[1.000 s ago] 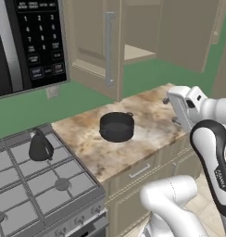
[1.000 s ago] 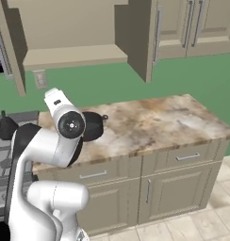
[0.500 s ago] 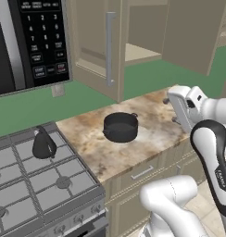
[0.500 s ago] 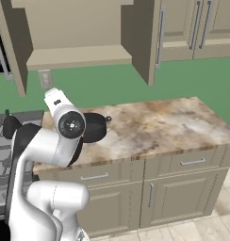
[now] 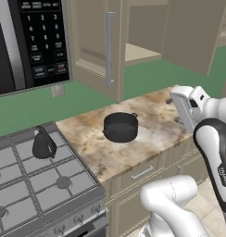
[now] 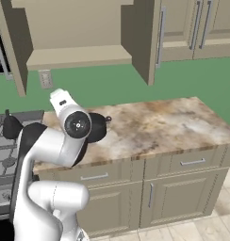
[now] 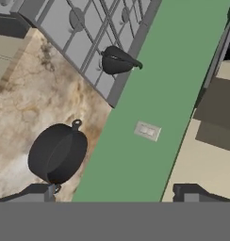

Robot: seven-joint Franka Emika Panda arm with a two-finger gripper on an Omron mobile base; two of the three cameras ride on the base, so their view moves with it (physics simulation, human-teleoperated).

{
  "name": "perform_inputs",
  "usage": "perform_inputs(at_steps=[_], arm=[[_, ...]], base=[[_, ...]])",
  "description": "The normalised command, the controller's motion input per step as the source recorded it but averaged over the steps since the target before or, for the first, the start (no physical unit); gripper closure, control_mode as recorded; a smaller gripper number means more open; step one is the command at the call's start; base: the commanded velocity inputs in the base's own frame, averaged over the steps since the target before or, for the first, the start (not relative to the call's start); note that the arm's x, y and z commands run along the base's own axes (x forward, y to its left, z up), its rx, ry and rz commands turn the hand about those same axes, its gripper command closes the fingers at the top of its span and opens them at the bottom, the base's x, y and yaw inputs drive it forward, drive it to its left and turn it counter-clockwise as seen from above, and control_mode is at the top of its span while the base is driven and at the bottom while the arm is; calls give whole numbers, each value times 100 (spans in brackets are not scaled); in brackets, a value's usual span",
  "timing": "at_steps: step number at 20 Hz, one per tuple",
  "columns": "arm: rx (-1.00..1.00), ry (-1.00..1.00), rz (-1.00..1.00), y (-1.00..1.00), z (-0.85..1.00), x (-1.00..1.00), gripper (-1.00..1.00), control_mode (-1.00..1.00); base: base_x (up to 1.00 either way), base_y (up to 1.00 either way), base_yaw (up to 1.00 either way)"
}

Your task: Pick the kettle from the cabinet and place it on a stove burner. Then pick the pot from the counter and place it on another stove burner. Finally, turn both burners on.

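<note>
The black kettle stands upright on the back right burner of the silver stove; it also shows as the kettle and the kettle. The wide dark pot sits on the marbled counter, between the stove and my hand, and shows as the pot too. My gripper is open and holds nothing, with the pot just ahead of its left fingertip. It hovers over the counter's right part. The beige cabinet above hangs open, its shelf bare.
A microwave hangs over the stove. The open cabinet door with its silver bar handle juts out above the pot. A wall outlet sits on the green wall. Drawers run under the counter.
The whole picture has shifted a little in both base views, so the base has moved. The arm has moved a little, the gripper stays open, and kettle and pot stay put.
</note>
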Motion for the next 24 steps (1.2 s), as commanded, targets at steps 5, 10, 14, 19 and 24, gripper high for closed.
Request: perform_inputs(at_steps=[5,10,14,19,24], arm=[[0,11,0,-11,-6,5,-100,-100],[-1,17,1,-8,-13,16,-100,-100],[-6,13,1,0,-24,24,-100,-100],[-3,9,2,0,-24,28,-100,-100],[-1,6,3,0,-27,36,-100,-100]], base=[[0,0,0],[0,0,0],[0,0,0],[0,0,0],[0,0,0]])
